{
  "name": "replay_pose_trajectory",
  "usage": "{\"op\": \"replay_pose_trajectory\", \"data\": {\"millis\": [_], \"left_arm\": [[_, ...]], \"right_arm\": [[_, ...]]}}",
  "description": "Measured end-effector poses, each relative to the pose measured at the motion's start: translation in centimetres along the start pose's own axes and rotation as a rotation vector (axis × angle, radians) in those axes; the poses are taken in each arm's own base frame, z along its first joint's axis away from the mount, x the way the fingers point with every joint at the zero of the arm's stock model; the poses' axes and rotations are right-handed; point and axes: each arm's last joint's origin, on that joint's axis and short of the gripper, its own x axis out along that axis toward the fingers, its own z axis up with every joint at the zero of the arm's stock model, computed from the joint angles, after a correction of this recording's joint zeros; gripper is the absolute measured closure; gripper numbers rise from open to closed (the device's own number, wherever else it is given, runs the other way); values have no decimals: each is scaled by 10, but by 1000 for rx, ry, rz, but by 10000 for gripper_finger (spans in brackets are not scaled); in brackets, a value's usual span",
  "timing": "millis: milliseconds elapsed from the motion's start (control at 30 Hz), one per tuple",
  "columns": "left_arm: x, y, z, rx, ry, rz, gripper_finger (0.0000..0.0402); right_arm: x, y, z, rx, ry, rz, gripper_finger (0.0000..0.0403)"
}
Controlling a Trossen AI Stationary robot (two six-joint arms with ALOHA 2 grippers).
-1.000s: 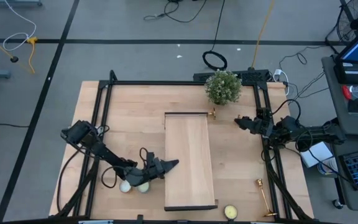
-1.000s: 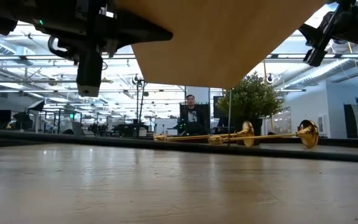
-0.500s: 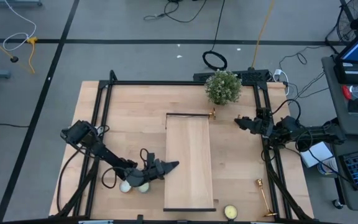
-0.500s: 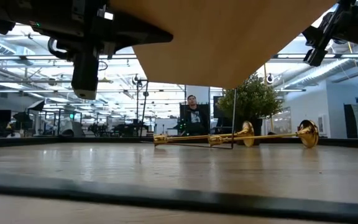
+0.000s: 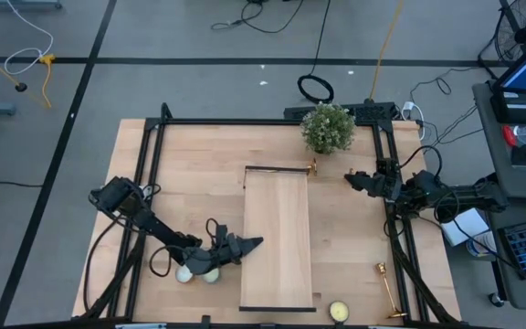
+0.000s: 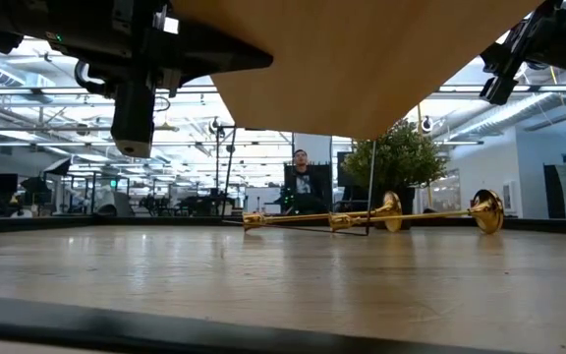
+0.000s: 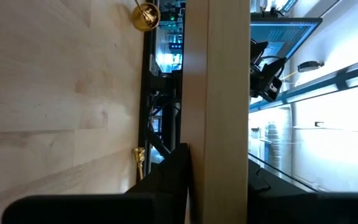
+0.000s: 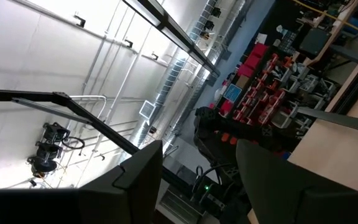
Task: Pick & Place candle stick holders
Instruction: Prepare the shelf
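Observation:
A long wooden board with a thin dark frame is held up over the table's middle; the low view shows its underside. My left gripper is shut on its left long edge. Two gold candlestick holders lie on their sides on the table beyond the board; the end of one peeks out at the board's far right corner. A third holder lies on the table near the right near corner. My right gripper is open and empty above the table's right side, near the plant. My left gripper pinches the board's left long edge between its two fingers, about two thirds of the way toward the near end. One finger lies on one face and one on the other. The fingers come level from the table's left. The board's underside is well above the table.
A potted plant stands at the far edge. Two pale candles lie under my left arm and one lies near the front edge. A dark rail lies low across the near table. A person shows in the room behind.
The board looks slightly narrower from above, its far end shifted a little toward the right and its near end toward the left. In the low view the dark rail under it has come from the middle of the table toward the near edge. Both grippers have kept their hold or gap.

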Motion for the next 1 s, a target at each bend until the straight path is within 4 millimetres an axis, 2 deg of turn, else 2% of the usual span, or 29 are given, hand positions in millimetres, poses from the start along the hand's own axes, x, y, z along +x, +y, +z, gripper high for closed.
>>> {"op": "replay_pose_trajectory", "data": {"millis": [533, 1000], "left_arm": [[0, 6, 0, 6, 28, 47, 318], [2, 2, 2, -13, 23, 39, 318]], "right_arm": [[0, -1, 0, -1, 4, -7, 200], [0, -1, -1, -1, 6, -11, 200]]}}
